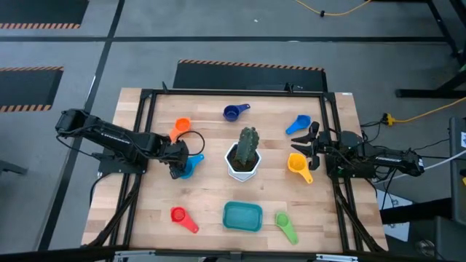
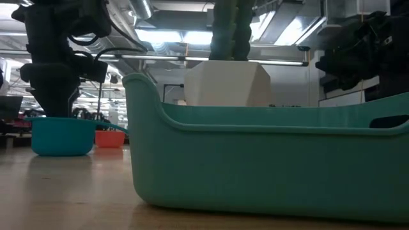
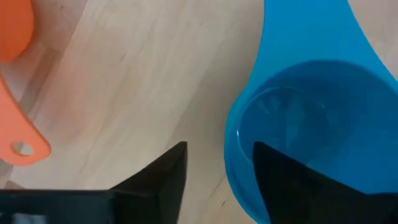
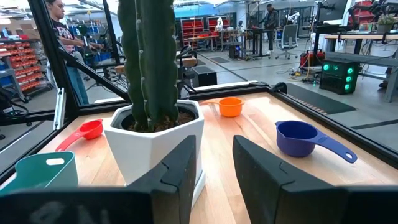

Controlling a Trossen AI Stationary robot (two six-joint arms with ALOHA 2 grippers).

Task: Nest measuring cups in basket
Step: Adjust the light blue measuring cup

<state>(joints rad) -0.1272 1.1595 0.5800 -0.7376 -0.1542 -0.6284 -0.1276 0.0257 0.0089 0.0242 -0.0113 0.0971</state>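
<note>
My left gripper [image 1: 178, 163] stands open over the light blue cup [image 1: 191, 167] left of the cactus pot, pointing down. In the left wrist view its fingers straddle the cup's wall [image 3: 239, 155]. The low view shows this cup [image 2: 61, 135] standing on its base. My right gripper [image 1: 312, 143] hovers open and empty by the right frame rail, between a blue cup [image 1: 298, 124] and the yellow cup [image 1: 298, 166]. The orange cup [image 1: 180, 128], dark blue cup [image 1: 234, 112], red cup [image 1: 182, 217] and green cup [image 1: 285, 225] lie apart on the table. The teal basket [image 1: 242, 216] sits near the near edge. My left gripper [image 3: 217, 149] comes from above with one finger [image 3: 286, 180] inside the light blue cup's bowl and the other [image 3: 165, 177] outside its wall. A strip of table shows between the outer finger and the wall. Whether the inner finger touches the cup, I cannot tell.
A white pot with a green cactus [image 1: 244, 156] stands mid-table between the arms, and it stands left of centre in the right wrist view [image 4: 152, 124]. A black frame [image 1: 145, 131] borders the wooden top. Bare wood lies between the pot and the basket. People stand in the room beyond.
</note>
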